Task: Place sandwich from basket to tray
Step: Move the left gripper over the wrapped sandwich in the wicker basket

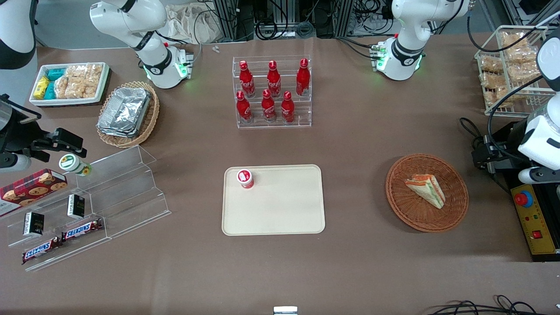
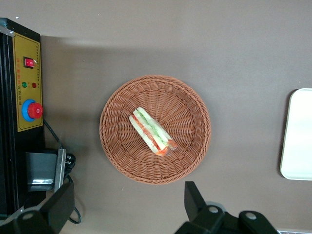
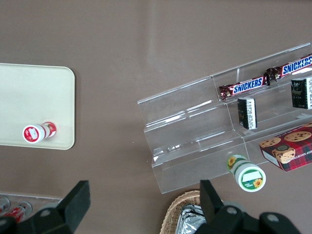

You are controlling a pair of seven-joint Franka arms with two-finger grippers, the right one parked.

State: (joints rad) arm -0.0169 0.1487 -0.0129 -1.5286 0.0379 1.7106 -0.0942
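Sandwich [image 2: 152, 131]: triangular white-bread wedge, orange-red and green filling layers along the cut edge, lying on its side near the middle of the basket [image 2: 117, 151]. Basket round, shallow, reddish-brown woven wicker, tight ribbed weave, sits on the brown matte table [image 1: 358, 140] toward the working arm's end. Tool [image 2: 127, 207] hangs above the basket's rim, black blocky fingers [image 2: 194, 200] spread wide apart, grasping nothing, clear of the sandwich. Tray [image 1: 273, 218]: flat beige plastic rectangle, rounded corners, low rim, well apart from the basket. On it, near one corner, a small red-and-white cylindrical bottle [image 1: 245, 178] with a round white cap.
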